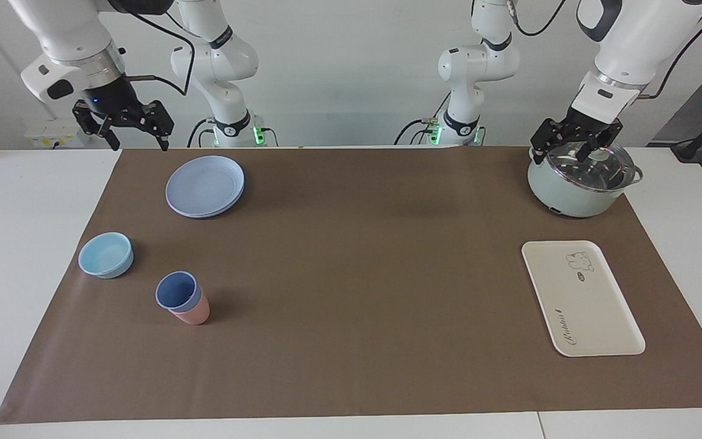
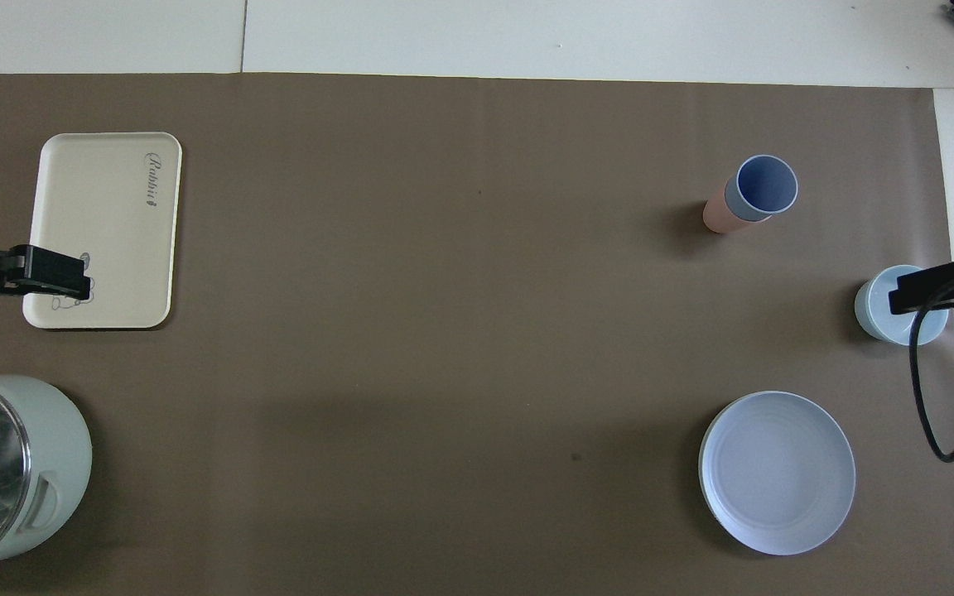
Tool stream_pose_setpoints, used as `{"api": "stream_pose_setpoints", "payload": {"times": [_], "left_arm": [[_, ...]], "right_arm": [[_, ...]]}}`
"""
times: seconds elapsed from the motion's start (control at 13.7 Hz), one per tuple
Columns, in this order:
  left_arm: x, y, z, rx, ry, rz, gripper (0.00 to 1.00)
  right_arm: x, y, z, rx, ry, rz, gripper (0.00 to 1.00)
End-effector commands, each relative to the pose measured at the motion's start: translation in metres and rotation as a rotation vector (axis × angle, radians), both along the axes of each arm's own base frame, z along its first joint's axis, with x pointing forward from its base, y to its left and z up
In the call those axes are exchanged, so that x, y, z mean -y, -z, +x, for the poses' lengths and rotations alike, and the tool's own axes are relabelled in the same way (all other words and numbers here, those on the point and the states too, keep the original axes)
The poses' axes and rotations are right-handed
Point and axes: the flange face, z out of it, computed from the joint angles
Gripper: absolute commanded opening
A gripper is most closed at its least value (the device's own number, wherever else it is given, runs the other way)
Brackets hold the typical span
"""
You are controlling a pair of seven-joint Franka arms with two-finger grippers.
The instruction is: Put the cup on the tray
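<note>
The periwinkle-blue cup (image 1: 175, 291) stands nested inside a salmon-pink tumbler (image 1: 194, 314) on the brown mat, toward the right arm's end; it also shows in the overhead view (image 2: 765, 186). The cream-white tray (image 1: 582, 299) lies flat and bare toward the left arm's end, and shows in the overhead view (image 2: 104, 207) too. My right gripper (image 1: 138, 144) hangs open and empty in the air over the right arm's end of the mat. My left gripper (image 1: 559, 156) hangs open and empty high over the left arm's end of the mat.
A pale green pot (image 1: 576, 192) with a glass lid stands nearer to the robots than the tray. A round blue plate (image 1: 205, 186) and a light-blue bowl (image 1: 106, 255) lie near the cup, toward the right arm's end.
</note>
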Motion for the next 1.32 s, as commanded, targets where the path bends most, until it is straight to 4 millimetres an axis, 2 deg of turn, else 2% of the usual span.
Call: {"api": "stream_pose_setpoints", "payload": {"times": [0.0, 0.51, 0.66, 0.73, 0.95, 1.1, 1.24], "left_arm": [[-0.004, -0.001, -0.009, 0.000, 0.001, 0.016, 1.00], [-0.004, -0.001, -0.009, 0.000, 0.001, 0.016, 1.00], [-0.004, -0.001, -0.009, 0.000, 0.001, 0.016, 1.00], [-0.004, -0.001, -0.009, 0.000, 0.001, 0.016, 1.00], [-0.004, -0.001, -0.009, 0.000, 0.001, 0.016, 1.00], [-0.004, -0.001, -0.009, 0.000, 0.001, 0.016, 1.00], [-0.004, -0.001, -0.009, 0.000, 0.001, 0.016, 1.00]], "right_arm": [[0.001, -0.001, -0.006, 0.001, 0.006, -0.009, 1.00], [0.002, 0.004, -0.004, 0.015, -0.006, 0.002, 1.00], [0.007, 0.004, 0.007, 0.074, -0.130, 0.004, 1.00], [0.018, 0.006, 0.012, 0.097, -0.228, -0.002, 1.00], [0.061, 0.045, 0.027, 0.192, -0.539, -0.058, 1.00], [0.074, 0.065, 0.031, 0.227, -0.701, -0.096, 1.00], [0.094, 0.097, 0.043, 0.251, -0.807, -0.043, 1.00]]}}
